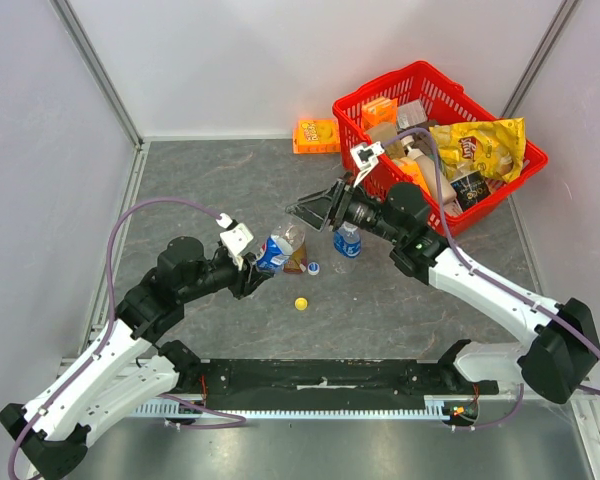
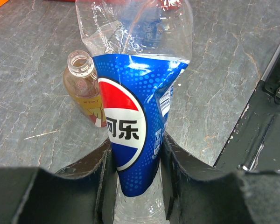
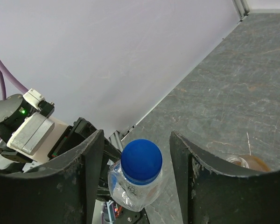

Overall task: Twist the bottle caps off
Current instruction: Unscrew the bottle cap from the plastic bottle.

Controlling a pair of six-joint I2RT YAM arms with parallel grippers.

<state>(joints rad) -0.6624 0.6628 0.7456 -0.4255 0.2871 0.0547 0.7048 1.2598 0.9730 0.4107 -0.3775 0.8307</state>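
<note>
My left gripper [image 1: 252, 262] [image 2: 135, 173] is shut on the lower body of a clear bottle with a blue label [image 1: 278, 248] [image 2: 130, 116] and holds it tilted. Its blue cap [image 3: 141, 160] sits on the neck between the fingers of my right gripper [image 1: 306, 215] [image 3: 136, 138], which is open with a gap on each side. An amber bottle [image 1: 297, 263] [image 2: 84, 91] stands uncapped beside it. A second clear bottle [image 1: 347, 241] stands to the right. A yellow cap [image 1: 301, 303] and a whitish-blue cap [image 1: 314, 267] lie loose on the table.
A red basket [image 1: 365, 100] full of snack packets and bottles stands at the back right. An orange box [image 1: 316, 134] lies by the back wall. The black base rail [image 1: 320, 378] runs along the near edge.
</note>
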